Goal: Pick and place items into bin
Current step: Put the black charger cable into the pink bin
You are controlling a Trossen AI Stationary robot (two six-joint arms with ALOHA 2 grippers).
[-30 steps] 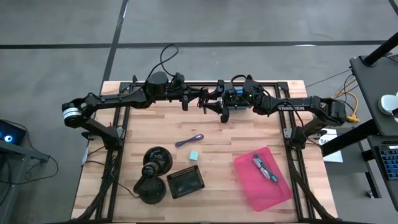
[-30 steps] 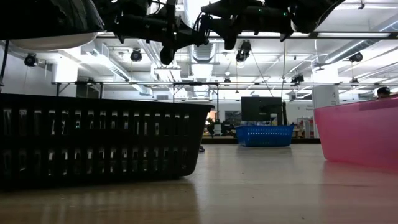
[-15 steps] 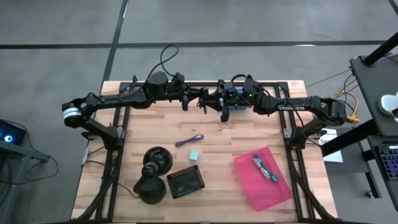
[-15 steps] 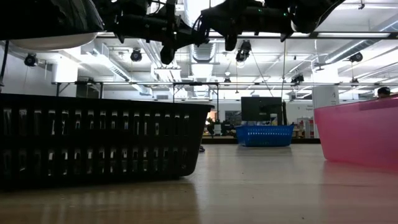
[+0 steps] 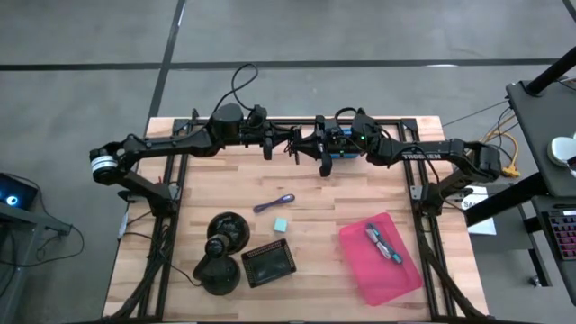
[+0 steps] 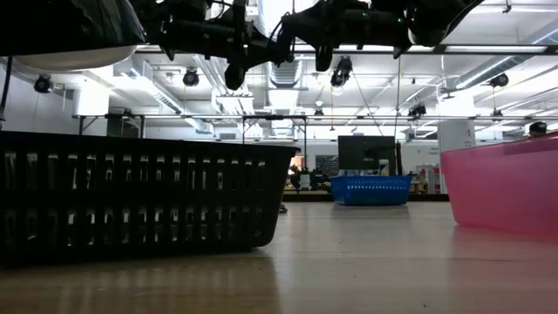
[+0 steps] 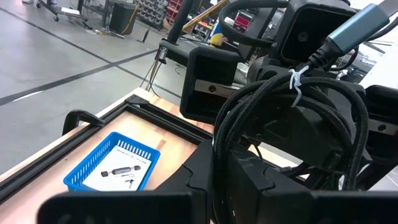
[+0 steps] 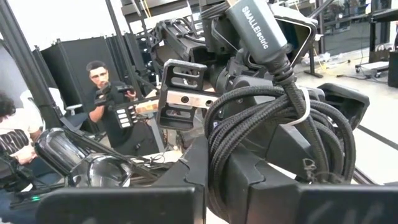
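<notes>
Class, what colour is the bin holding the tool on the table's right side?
Pink; the bin shows best in the high view.

Even overhead light, soft shadows on table (image 5: 315, 193); ceiling lamps glare in low view; near basket (image 6: 131, 196) blurred.

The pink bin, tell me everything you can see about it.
The pink bin is a shallow rectangular tray of translucent pink plastic, resting flat on the wooden table at its right side, turned at an angle to the table's edges. Inside lies a teal-handled tool near the upper corner. Neither gripper touches it.
</notes>
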